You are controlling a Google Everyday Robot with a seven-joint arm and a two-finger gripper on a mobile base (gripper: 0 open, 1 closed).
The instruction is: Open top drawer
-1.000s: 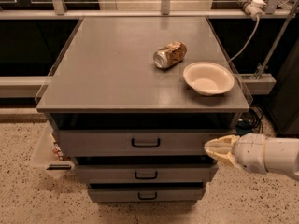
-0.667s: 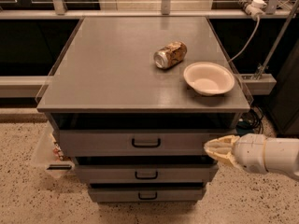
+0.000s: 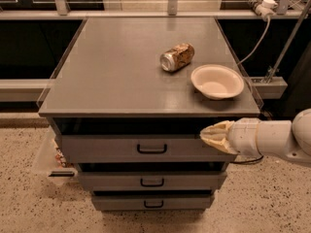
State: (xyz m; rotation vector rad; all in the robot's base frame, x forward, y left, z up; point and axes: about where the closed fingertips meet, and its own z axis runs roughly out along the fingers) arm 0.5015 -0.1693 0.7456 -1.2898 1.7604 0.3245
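Observation:
The top drawer (image 3: 107, 148) is the widest of three grey drawers under a grey cabinet top, with a small black loop handle (image 3: 151, 149) at its centre. Its front stands a little forward of the dark gap under the top. My gripper (image 3: 209, 136), cream-coloured at the end of a white arm, comes in from the right and sits in front of the drawer's upper right corner, well right of the handle. It holds nothing.
A tipped soda can (image 3: 177, 57) and a cream bowl (image 3: 217, 81) rest on the cabinet top (image 3: 116, 67). The mid-width drawer (image 3: 151, 181) and the narrowest drawer (image 3: 153, 203) lie below. A clear bin (image 3: 51, 160) stands at the left on the speckled floor.

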